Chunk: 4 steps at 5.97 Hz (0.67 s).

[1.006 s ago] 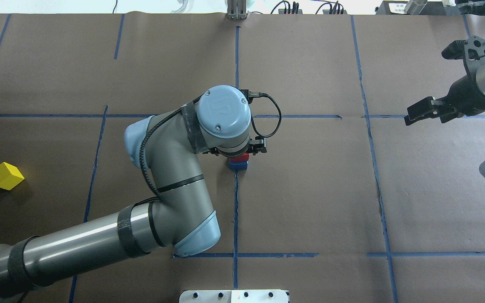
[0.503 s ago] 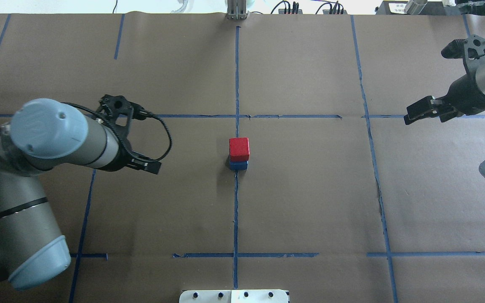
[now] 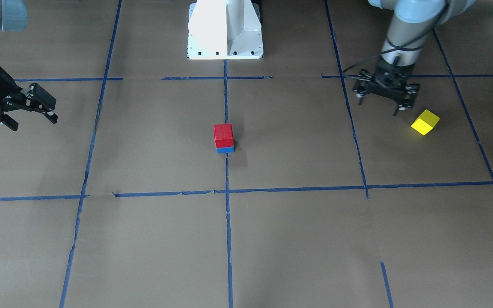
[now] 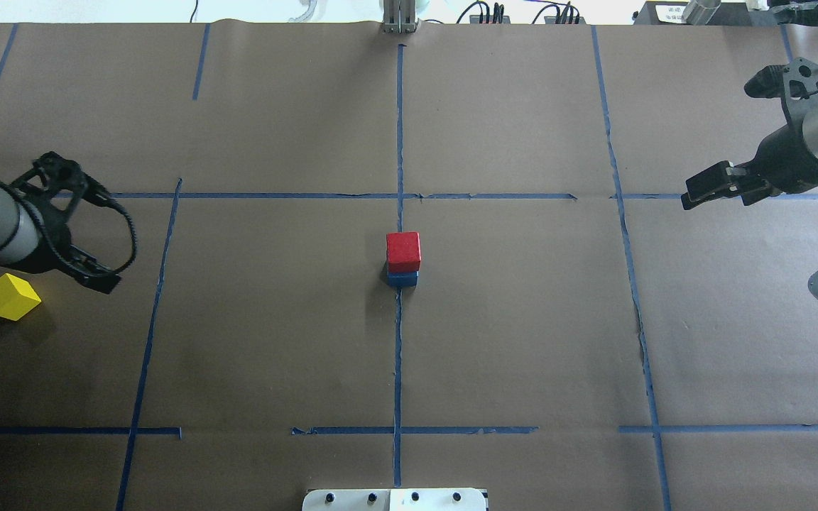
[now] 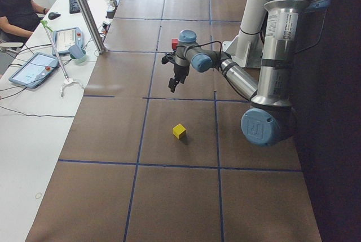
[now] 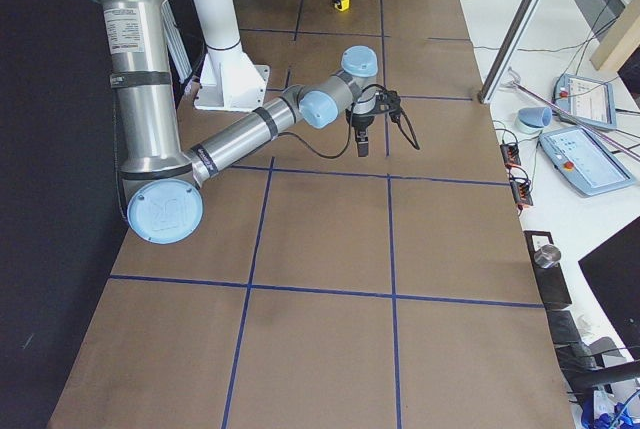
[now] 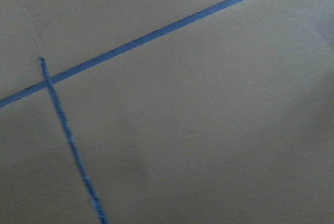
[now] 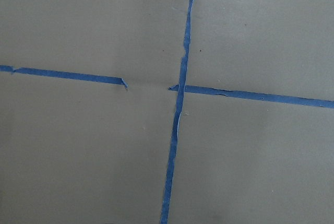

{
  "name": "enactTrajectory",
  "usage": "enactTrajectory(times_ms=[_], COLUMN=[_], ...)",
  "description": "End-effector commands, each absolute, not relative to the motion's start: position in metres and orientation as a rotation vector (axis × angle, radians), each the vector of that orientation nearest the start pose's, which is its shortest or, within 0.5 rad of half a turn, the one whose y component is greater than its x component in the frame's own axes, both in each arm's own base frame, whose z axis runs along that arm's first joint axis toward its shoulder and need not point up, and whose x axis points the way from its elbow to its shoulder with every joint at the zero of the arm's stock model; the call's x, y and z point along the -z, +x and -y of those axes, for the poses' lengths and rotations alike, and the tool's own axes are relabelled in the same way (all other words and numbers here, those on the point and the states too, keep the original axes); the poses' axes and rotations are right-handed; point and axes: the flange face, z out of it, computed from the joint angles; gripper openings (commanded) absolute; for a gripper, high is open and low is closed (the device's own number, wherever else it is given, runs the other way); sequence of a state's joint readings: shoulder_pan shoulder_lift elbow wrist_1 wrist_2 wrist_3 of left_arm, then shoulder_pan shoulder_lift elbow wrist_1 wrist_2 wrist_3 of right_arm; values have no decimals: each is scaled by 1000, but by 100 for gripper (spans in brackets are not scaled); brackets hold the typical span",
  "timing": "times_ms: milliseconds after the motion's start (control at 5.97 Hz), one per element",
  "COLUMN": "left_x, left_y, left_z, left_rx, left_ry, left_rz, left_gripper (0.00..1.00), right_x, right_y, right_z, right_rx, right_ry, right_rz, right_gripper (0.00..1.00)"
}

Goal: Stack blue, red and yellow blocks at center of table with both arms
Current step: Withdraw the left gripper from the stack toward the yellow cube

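A red block (image 4: 403, 250) sits on a blue block (image 4: 402, 279) at the table's center; the stack also shows in the front view (image 3: 223, 134). A yellow block (image 4: 10, 296) lies alone at the far left, seen too in the front view (image 3: 425, 122) and the left side view (image 5: 179, 131). My left gripper (image 4: 99, 279) is open and empty, hovering just beside the yellow block, apart from it (image 3: 379, 105). My right gripper (image 4: 696, 195) is open and empty at the far right (image 3: 34, 122). Both wrist views show only bare paper and tape.
Blue tape lines (image 4: 399, 142) divide the brown paper into squares. The white robot base (image 3: 225, 30) stands at the near edge. A side bench with tablets (image 5: 34, 67) and a metal post (image 5: 87, 11) runs along the far edge.
My left arm has left the red block on the blue one and swung far left, ending beside the yellow block. The right arm has not moved.
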<state>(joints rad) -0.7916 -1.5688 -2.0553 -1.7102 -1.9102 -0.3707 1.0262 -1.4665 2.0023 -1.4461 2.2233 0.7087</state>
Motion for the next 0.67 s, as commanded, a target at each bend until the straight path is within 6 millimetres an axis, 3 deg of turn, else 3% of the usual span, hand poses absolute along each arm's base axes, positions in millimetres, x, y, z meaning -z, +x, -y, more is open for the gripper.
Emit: enactTrajectory(times_ms=[0,168,335,503], left_x=[-523,-560,-580,-581], left_y=[224,212,205,203], left_z=[434,446,448,448], left_rx=[-521,-491,-475,-452], left_ry=[253,265,220,208], left_rz=[-740,-773,-806,-809], left_gripper=[100,100,100,100], right_x=[-386,-386,-387,-386], right_y=[-203,-204,-204,-206], right_z=[472,472,472,472], right_rx=[68,68,68,71], right_ry=[146,145,144,143], right_rz=[883,881,880,882], right_gripper=[100,100,100,100])
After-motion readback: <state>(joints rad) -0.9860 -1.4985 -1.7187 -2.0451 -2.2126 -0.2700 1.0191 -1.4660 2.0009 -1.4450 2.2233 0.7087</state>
